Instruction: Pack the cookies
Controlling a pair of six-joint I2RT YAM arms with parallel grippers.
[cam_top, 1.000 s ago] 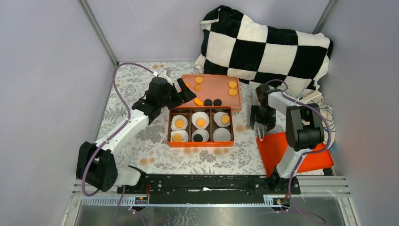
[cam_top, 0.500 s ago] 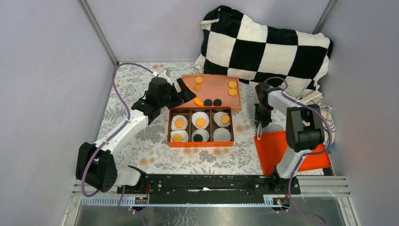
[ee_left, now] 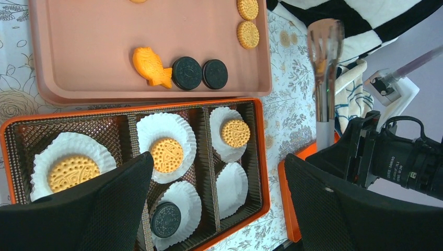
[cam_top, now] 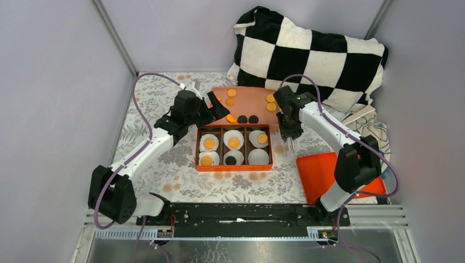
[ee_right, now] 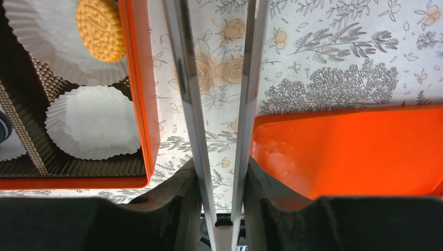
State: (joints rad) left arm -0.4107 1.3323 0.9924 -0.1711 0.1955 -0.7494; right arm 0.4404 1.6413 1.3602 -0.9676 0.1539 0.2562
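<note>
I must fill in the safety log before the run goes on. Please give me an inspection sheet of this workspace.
Surface: floral tablecloth, no spill seen.
Job's things: orange box with six paper liners; five hold cookies, the near-right liner is empty; more cookies lie on the pink tray.
Clutter: checkered pillow, orange tray, patterned cloth.
Grippers: left gripper open, holding nothing; right gripper shut on metal tongs.
Cables: purple cables run along both arms; no snag seen.
Surroundings: grey walls, metal frame posts.
</note>
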